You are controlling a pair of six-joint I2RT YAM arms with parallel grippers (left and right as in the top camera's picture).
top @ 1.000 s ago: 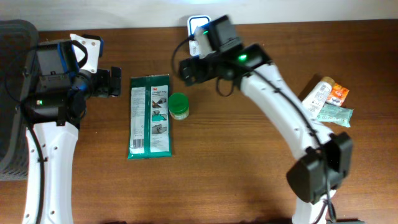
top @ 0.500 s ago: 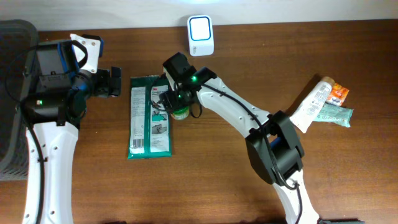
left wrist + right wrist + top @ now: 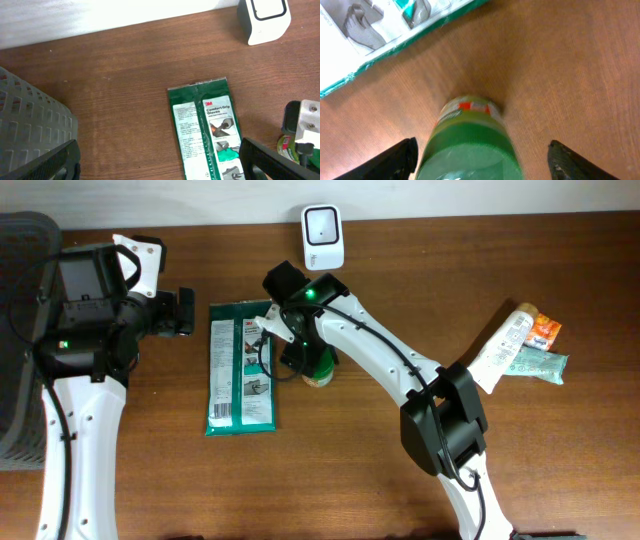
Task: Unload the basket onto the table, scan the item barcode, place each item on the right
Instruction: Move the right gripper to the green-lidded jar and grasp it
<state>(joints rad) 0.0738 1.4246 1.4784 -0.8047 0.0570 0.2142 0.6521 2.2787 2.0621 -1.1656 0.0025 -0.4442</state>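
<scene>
Both jaws of your right end effector [image 3: 481,152] straddle the small green-capped plastic bottle [image 3: 469,142], unclamped. It's likely light, stiff and slick, so pinch the cap's sides. Your left end effector [image 3: 186,312] gapes wide, empty.

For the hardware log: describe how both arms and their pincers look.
Left arm and right arm: white shell links, bulky black joint housings, each with a small green light, and thin black cables looping alongside. Left pincer and right pincer: black, with two flat fingers each. No readable markings show.
</scene>
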